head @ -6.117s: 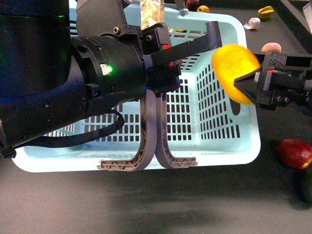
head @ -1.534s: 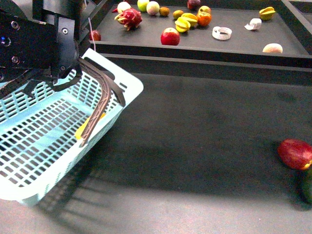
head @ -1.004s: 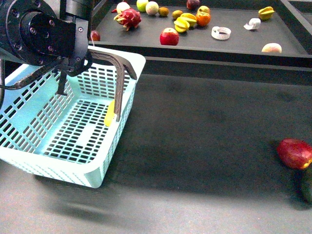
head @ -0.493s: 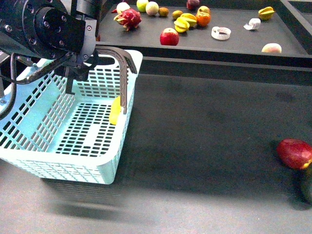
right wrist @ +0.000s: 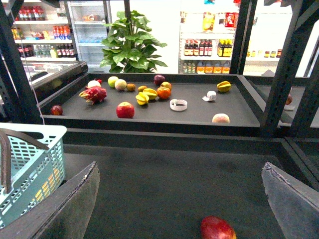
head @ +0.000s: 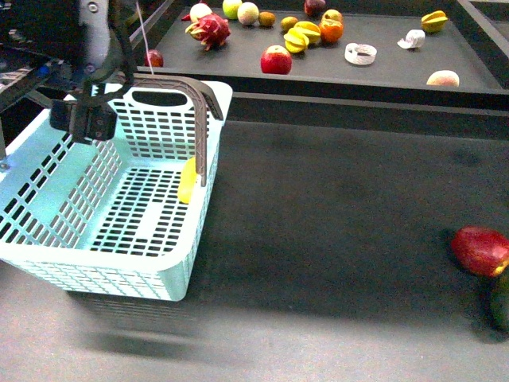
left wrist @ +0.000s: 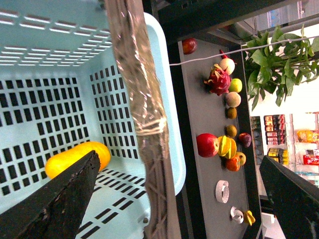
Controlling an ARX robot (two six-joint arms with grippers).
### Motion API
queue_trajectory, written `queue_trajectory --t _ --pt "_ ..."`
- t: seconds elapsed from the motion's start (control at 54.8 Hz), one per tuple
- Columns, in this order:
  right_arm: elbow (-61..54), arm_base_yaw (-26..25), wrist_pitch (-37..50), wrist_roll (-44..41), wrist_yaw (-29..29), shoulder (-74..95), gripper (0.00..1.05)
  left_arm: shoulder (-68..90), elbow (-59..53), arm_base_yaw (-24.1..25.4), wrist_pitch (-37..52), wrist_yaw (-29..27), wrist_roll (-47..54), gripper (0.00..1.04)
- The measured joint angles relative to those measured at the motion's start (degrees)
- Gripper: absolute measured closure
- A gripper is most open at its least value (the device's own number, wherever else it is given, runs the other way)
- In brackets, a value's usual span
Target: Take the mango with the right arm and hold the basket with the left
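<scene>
- The mango [head: 187, 180] lies inside the basket [head: 119, 274], on the slotted floor against the right-hand wall, right under the grey-brown handle [head: 200, 131].
- The basket sits flat on the dark tabletop [head: 334, 239], on the left side of the front view.
- The left end effector [left wrist: 179, 199] hangs above the far rim; the wrist view shows its two dark fingers spread wide, the handle and the mango between them but untouched (so nothing is held on this side).
- The right end effector [right wrist: 179, 209] is open too, fingers wide apart and empty, looking over bare tabletop towards the fruit shelf [right wrist: 189, 112].
- Judgement: the mango looks delivered; the hold on the basket is done and released; what remains is the left arm's withdrawal.
- To do that well, I'd keep the left fingers open and move them away from the handle and rim, without tipping the basket, because a tilt would let the fruit roll.
- The right arm should stay out of the way.
- The mango: smooth, yellow-orange, oval, glossy in the wrist view, lying lengthwise along the wall. It looks firm and rounded, so likely to roll if jostled.
- The basket: pale aqua, slotted walls, an oval hand hole at the far end.
- A dark red fruit [head: 480, 250] lies well apart at the right edge; leave it.
</scene>
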Motion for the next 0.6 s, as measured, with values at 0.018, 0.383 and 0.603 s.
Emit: queue_trajectory --t 0.018,0.383,0.603 --pt "0.0 0.0 0.0 0.0 0.0 0.0 0.08 -1.2 -1.5 0.2 0.4 0.0 0.2 0.08" --pt "0.0 0.0 0.0 0.0 0.0 0.0 0.08 -29.2 -27.8 1.8 -0.1 -6.4 8.8 0.08" --pt "0.0 0.0 0.0 0.0 0.0 0.0 0.08 -47.4 -37.1 -9.6 -11.9 -20.9 10.6 0.08"
